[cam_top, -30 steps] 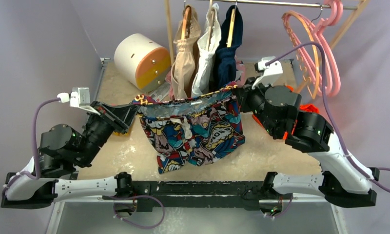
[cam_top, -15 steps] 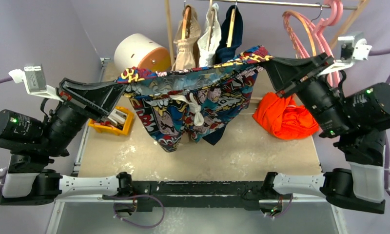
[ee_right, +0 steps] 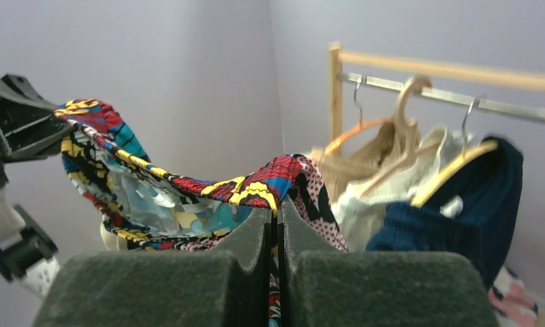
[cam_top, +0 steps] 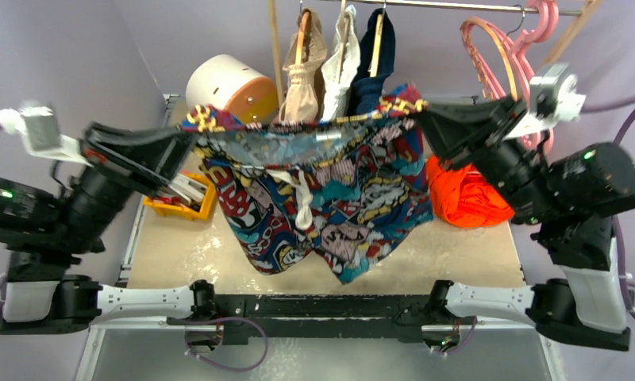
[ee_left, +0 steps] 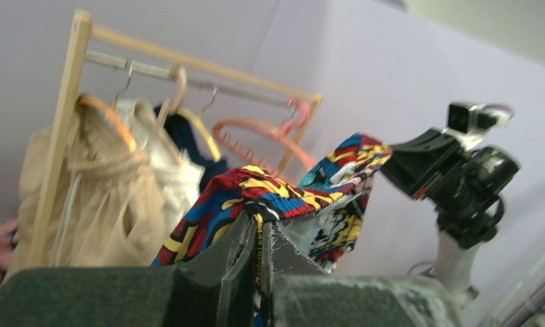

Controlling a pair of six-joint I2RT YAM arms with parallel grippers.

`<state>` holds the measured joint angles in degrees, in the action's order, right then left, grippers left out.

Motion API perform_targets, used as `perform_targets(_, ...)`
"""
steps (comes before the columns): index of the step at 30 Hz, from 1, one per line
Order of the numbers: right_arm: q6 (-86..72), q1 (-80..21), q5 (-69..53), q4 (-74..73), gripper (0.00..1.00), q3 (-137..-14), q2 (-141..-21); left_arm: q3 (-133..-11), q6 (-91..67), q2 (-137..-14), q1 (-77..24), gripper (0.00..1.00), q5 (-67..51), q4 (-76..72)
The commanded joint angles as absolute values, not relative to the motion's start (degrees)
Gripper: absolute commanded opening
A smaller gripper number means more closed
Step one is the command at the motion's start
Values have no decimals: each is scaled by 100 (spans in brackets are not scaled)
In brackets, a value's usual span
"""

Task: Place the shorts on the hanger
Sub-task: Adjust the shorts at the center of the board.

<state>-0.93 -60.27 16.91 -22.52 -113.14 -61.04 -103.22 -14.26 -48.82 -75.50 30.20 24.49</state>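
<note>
Left jaws and right jaws stay clamped shut on the waistband. The shorts (cam_top: 322, 198) now hang clear of the counter (cam_top: 187, 246), spread wide toward its near edge. The hanger (cam_top: 481, 22) remains unloaded.

Count, relative to rail (cam_top: 449, 6): three clothed wooden hangers (cam_top: 302, 40) on it; below it one shorts (cam_top: 322, 190), one orange garment (cam_top: 461, 194), one drum (cam_top: 227, 91), one yellow tray (cam_top: 175, 209).
</note>
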Motion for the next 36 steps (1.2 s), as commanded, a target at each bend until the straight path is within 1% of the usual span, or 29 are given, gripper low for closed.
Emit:
perform_targets(1, -288, -5994, 1829, -1636, 0, -9582, -5337, -8581, -1727, -4032, -7539, 0, 3566, 2199)
perform_targets(3, -540, -5996, 2012, -1831, 0, -8995, -5203, -7813, -2074, -3595, -7541, 0, 3826, 2189)
perform_targets(6, -931, -5994, 2183, -2132, 0, -8373, -5159, -6967, -2494, -3314, -7539, 0, 4000, 2224)
perform_targets(10, -1168, -5996, 2316, -2249, 0, -8027, -5114, -6604, -2823, -3388, -7541, 0, 4166, 2504)
perform_targets(13, -1213, -5995, 2373, -2188, 0, -7920, -5023, -6659, -2890, -3470, -7542, 0, 4300, 2687)
perform_targets(16, -1024, -5994, 2415, -2029, 0, -7984, -4994, -6813, -2540, -3506, -7541, 0, 4347, 2435)
perform_targets(18, -688, -6002, 2371, -2042, 0, -8530, -5215, -7487, -2116, -3788, -7542, 0, 4340, 2425)
perform_targets(20, -455, -5999, 2511, -2039, 0, -9219, -5527, -8347, -1802, -4277, -7540, 0, 4277, 2729)
perform_targets(22, -414, -6002, 2418, -2005, 0, -9495, -5679, -8817, -1738, -4550, -7541, 0, 4224, 2939)
perform_targets(24, -414, -5997, 2405, -1717, 0, -9104, -5522, -8327, -1881, -4436, -7541, 0, 4241, 2790)
perform_targets(27, -980, -6001, 2488, -1478, 0, -7885, -5128, -6890, -2315, -3809, -7540, 0, 4527, 2271)
perform_targets(30, -1658, -5994, 2593, -1266, 0, -6653, -4841, -5751, -2986, -3267, -7541, 0, 4891, 2213)
perform_targets(36, -2681, -5992, 2624, -962, 0, -5318, -4796, -4735, -4097, -3076, -7541, 0, 5406, 2682)
